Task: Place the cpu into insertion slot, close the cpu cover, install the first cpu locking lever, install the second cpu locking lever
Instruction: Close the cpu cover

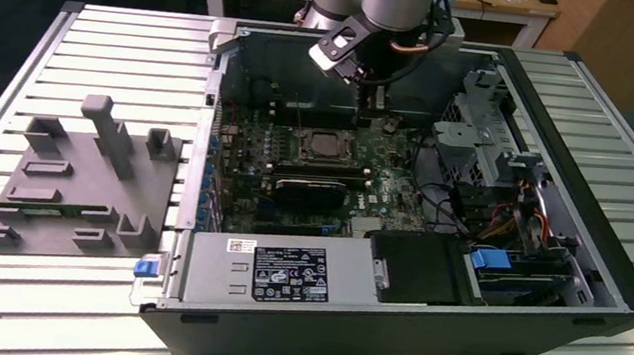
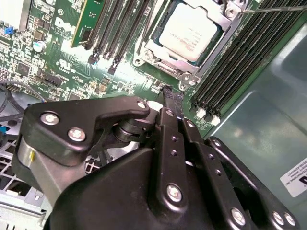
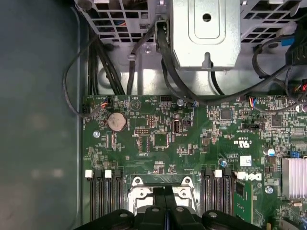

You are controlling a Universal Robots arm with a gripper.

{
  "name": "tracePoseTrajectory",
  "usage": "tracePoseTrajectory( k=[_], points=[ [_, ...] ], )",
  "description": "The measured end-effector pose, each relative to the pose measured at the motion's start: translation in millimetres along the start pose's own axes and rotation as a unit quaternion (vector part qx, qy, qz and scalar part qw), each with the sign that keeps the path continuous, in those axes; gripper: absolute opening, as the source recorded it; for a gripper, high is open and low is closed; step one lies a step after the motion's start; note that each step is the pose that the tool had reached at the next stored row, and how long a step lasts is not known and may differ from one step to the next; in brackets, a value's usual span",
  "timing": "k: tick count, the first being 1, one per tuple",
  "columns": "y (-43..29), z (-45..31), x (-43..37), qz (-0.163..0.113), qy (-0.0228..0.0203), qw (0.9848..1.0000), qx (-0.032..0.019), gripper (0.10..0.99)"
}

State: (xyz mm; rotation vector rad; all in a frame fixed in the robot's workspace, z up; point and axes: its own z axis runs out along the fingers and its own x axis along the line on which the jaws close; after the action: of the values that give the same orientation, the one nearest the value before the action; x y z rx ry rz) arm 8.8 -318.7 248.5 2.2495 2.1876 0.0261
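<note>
- The cpu (image 2: 189, 31) is seen seated in the socket of the motherboard (image 3: 158, 139). The board sits inside the open computer case (image 1: 623, 289), which lies on the slatted counter (image 1: 130, 43).
- The cpu's pale metal top is shown through the window of the cpu cover (image 2: 169, 61). The cover is judged to be lowered flat around the chip, so placing and closing are taken as done.
- The pincer (image 2: 171, 96) is seen closed, its fingers pressed together with nothing held between them. It is poised just beside the socket's edge; contact with the board cannot be told.
- A locking lever (image 2: 273, 8) is made out as a thin metal rod running off from the socket's corner. Whether it is latched cannot be told, so the step in hand is judged to be the lever work.
- That work is judged to call for a fine, well-aimed push by the closed tips on a thin, springy wire. The memory slots (image 2: 240, 52) close by are to be kept clear of.
- White lettering is printed on the green board. A dark label (image 1: 289, 274) is fixed to the power supply, and a white sticker (image 2: 295, 179) to the case wall. None of it is read off.
</note>
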Motion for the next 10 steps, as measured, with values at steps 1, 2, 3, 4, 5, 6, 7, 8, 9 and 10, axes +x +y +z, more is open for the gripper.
tracePoseTrajectory(
  k=[1, 2, 3, 4, 5, 6, 7, 8, 9, 10],
  points=[
    [-0.8, 0.0, 0.0, 0.0, 0.0, 1.0, 0.0, 0.102],
    [-1.9, 0.0, 0.0, 0.0, 0.0, 1.0, 0.0, 0.102],
    [-3.5, 0.0, -0.1, 0.0, 0.0001, 1.0, 0.0, 0.102],
    [-5.1, 0.0, -0.1, 0.0, 0.0001, 1.0, 0.0, 0.102],
    [-6.8, 0.1, -0.1, 0.0, 0.0001, 1.0, 0.0, 0.102],
    [-8.4, 0.2, -0.2, 0.0, 0.0001, 1.0, 0.0, 0.102],
    [-10.0, 0.5, -0.4, 0.0, 0.0002, 1.0, 0.0, 0.102],
    [-11.4, 0.7, -0.5, 0.0, 0.0002, 1.0, 0.0, 0.102],
    [-12.8, 1.1, -0.8, 0.0, 0.0001, 1.0, 0.0, 0.102],
    [-14.1, 1.7, -1.1, 0.0, 0.0002, 1.0, 0.0, 0.102]
  ],
)
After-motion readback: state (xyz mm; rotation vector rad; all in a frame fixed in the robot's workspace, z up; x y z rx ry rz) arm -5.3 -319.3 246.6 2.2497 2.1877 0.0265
